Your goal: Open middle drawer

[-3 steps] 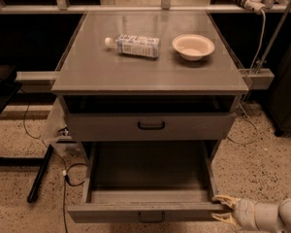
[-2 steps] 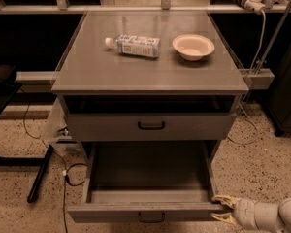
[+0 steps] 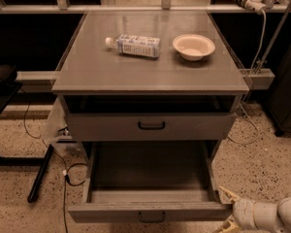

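Note:
The middle drawer (image 3: 150,211) is pulled far out of the grey cabinet, and its deep grey tray looks empty. Its small black bar handle (image 3: 151,218) sits at the centre of the flat front, near the bottom edge of the view. My gripper (image 3: 224,209) is at the lower right, just beside the drawer's right front corner. Its pale fingers (image 3: 226,194) are spread apart and hold nothing. The white forearm runs out of the view to the right.
Above the open drawer is another grey drawer (image 3: 150,126) with a black handle. A plastic bottle (image 3: 133,45) lies on its side and a white bowl (image 3: 193,46) stands on the cabinet top (image 3: 87,72). Cables (image 3: 68,174) lie on the speckled floor at the left.

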Motion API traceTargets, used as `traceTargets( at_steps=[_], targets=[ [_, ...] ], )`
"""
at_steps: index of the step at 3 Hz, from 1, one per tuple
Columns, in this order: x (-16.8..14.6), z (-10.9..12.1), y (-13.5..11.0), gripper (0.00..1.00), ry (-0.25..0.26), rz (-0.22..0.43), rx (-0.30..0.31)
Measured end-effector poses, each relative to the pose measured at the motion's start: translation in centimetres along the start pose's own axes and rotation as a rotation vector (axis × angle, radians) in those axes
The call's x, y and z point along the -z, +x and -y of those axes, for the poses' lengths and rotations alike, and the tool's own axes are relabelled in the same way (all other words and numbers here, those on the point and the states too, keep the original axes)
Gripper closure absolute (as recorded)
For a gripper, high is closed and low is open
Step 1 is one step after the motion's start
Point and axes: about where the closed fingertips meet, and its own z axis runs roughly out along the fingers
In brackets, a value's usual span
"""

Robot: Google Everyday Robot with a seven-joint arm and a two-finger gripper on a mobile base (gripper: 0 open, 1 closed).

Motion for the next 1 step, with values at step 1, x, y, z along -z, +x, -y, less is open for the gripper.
traceTargets(
  at_steps=[1],
  targets=[
    [0.0,0.0,0.0,0.0,0.0,0.0,0.0]
  ],
)
